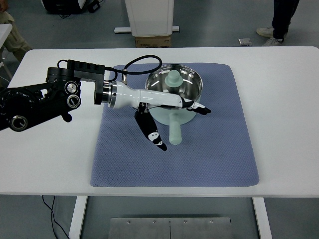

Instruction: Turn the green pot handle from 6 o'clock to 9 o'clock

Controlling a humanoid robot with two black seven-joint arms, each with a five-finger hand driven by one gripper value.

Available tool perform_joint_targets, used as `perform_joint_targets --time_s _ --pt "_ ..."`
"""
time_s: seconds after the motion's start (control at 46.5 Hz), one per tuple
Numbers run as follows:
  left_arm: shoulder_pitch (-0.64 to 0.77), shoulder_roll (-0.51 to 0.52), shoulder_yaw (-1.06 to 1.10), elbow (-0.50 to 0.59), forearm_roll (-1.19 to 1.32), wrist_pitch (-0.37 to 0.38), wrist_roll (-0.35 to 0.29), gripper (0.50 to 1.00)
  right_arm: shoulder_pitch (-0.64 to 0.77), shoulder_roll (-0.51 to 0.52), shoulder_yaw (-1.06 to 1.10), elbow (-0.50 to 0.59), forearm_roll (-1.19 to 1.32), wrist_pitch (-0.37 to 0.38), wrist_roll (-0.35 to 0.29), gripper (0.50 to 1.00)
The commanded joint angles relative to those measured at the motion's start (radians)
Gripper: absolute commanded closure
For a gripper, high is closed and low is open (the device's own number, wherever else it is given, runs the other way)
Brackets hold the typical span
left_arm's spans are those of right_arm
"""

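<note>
A pale green pot with a shiny steel inside stands on the blue mat, its lid knob showing inside. Its pale green handle points toward the near edge, at about 6 o'clock. My left hand reaches in from the left over the pot's near wall. Its fingers are spread: some point down left of the handle, others stretch right past the pot's front. It holds nothing. The right arm is out of view.
The mat lies on a white table. A black cable loops from my left forearm near the pot's far left. A person's legs and a white pedestal with a box stand beyond the table.
</note>
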Motion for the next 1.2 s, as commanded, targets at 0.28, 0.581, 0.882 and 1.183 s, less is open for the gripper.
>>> perform_joint_targets --time_s 0.28,0.581,0.882,1.183 --pt "0.005 -0.012 0.027 0.0 0.043 0.0 0.0 0.5 0.0 0.0 0.0 0.0 0.0 0.001 0.0 0.5" --pt "0.004 -0.025 0.041 0.0 0.073 0.0 0.0 0.5 0.0 0.0 0.0 0.0 0.0 0.0 0.0 0.5" --pt "0.002 -0.047 0.041 0.0 0.089 0.0 0.0 0.5 0.0 0.0 0.0 0.0 0.0 0.0 0.0 0.5" --pt "0.002 -0.05 0.066 0.0 0.179 0.002 0.0 0.5 0.0 0.0 0.0 0.0 0.0 0.0 0.0 0.5"
